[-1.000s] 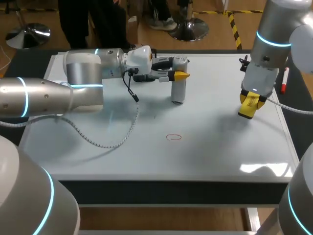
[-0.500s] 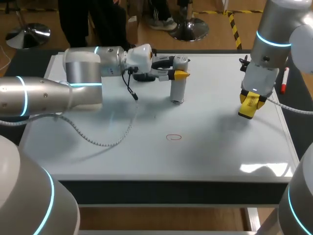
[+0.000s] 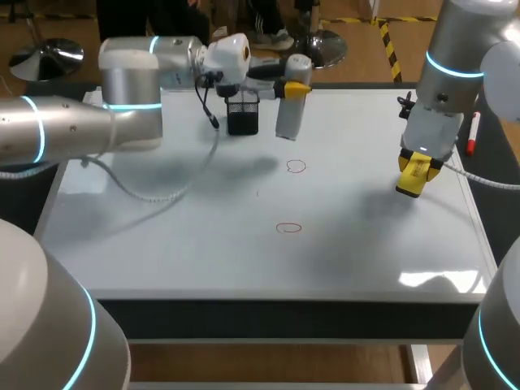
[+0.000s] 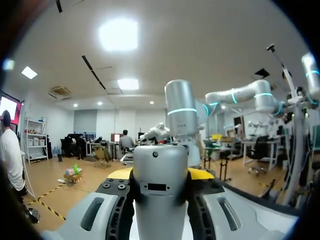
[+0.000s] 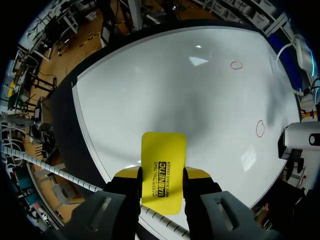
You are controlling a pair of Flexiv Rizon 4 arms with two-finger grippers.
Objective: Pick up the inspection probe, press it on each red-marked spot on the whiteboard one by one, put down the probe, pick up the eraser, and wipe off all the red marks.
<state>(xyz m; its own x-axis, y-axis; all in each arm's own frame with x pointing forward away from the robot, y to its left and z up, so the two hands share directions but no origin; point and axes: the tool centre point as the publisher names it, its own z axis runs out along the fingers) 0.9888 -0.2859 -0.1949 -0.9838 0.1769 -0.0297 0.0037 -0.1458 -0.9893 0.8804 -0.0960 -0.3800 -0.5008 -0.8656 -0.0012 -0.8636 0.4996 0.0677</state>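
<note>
Left pincer (image 3: 294,86), clamped on the near-upright probe (image 3: 288,122), hangs just beyond the far red mark (image 3: 296,166); right pincer (image 5: 162,173) holds the eraser (image 5: 163,155).

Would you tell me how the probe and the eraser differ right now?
The probe is a grey cylinder; the eraser is a flat yellow slab. The probe hangs roughly upright near the far edge, gripped from the side by the left gripper; the eraser points down from the right gripper by the right edge. Both are clamped, off the whiteboard.
</note>
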